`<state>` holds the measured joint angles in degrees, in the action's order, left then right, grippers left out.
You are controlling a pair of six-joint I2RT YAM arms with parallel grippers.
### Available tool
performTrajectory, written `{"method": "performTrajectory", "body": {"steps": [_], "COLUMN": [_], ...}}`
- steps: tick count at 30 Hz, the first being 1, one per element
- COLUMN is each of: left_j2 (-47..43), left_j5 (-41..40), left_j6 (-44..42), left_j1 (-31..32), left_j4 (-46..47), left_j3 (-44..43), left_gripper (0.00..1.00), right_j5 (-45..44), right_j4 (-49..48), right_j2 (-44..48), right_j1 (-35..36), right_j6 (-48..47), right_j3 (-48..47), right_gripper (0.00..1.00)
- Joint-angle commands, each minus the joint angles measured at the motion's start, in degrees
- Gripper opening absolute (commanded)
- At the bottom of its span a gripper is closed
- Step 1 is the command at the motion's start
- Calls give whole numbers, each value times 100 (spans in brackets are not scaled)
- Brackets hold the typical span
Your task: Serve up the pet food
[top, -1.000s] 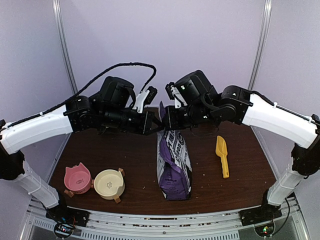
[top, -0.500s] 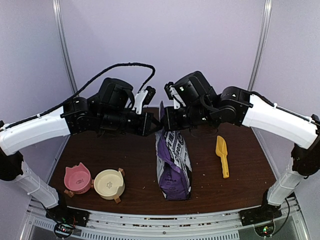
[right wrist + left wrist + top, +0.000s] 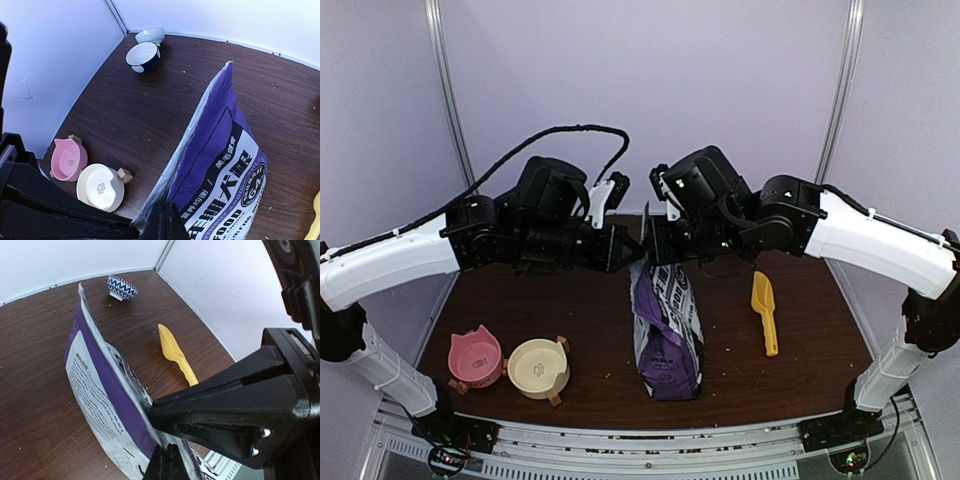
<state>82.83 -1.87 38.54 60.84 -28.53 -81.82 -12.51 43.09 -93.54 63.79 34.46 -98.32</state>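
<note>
The purple-and-white dog food bag (image 3: 667,330) stands tilted on the brown table, its top edge raised. My left gripper (image 3: 628,246) and right gripper (image 3: 651,244) meet at that top edge, each shut on it from its own side. In the left wrist view my closed fingers (image 3: 167,455) pinch the bag's edge (image 3: 100,385), with the right gripper's black finger beside them. In the right wrist view my closed fingers (image 3: 165,217) pinch the bag (image 3: 225,160). The pet food kibble is hidden; only scattered crumbs lie on the table.
A yellow scoop (image 3: 764,311) lies right of the bag. A pink bowl (image 3: 475,357) and a cream bowl (image 3: 538,367) sit at the front left. A blue patterned bowl (image 3: 122,287) and a pale bowl (image 3: 150,35) stand at the back. Walls enclose the table.
Both grippers keep their hold on the bag's top edge. The bag's top has shifted slightly to the left and its body leans a little more.
</note>
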Motion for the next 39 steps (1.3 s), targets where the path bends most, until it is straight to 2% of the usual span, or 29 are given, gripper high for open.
{"method": "performTrajectory", "body": {"steps": [1, 39], "left_j2": [-293, -359], "left_j5": [-455, -844], "left_j6": [21, 183], "left_j1": [-80, -81], "left_j4": [67, -249], "left_j3": [0, 9], "left_gripper": [0, 0], "right_j5": [-504, -801], "right_j4": [1049, 1258], "right_j2": [103, 139], "right_j1": [-60, -55], "right_j6": [-36, 127], "right_j3": [53, 105], "right_gripper": [0, 0]}}
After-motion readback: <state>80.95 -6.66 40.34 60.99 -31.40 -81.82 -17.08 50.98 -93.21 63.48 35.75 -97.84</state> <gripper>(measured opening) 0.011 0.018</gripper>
